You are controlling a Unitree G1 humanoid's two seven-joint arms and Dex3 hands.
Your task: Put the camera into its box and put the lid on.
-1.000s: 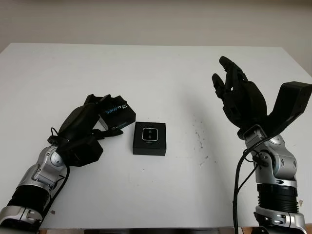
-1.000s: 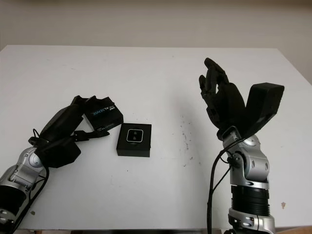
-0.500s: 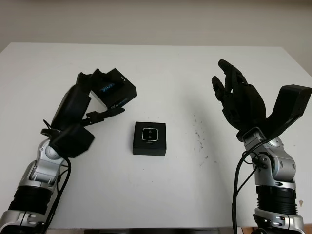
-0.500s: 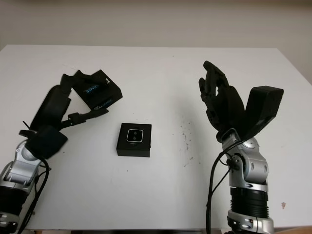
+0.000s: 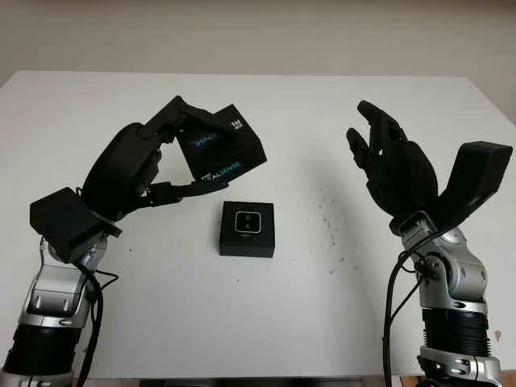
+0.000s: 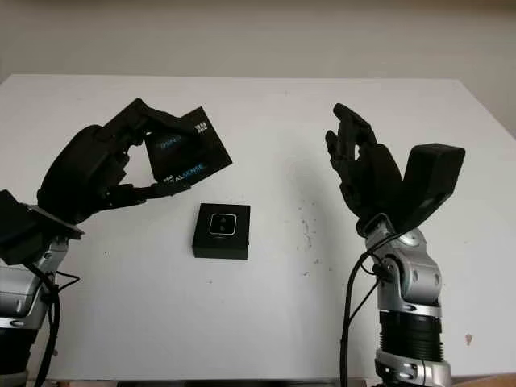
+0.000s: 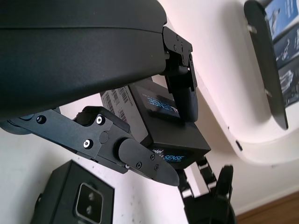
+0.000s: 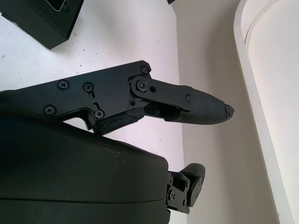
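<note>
Altogether one lid (image 5: 221, 149), one box (image 5: 247, 229).

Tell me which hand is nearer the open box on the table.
Left. The left hand, holding the lid, is raised just behind and left of the box. The right hand is open, raised well off to the box's right.

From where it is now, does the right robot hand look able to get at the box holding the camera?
Probably yes. The right robot hand is open, raised over the table, and only bare tabletop lies between it and the box. The left robot hand holds the lid off to the other side.
</note>
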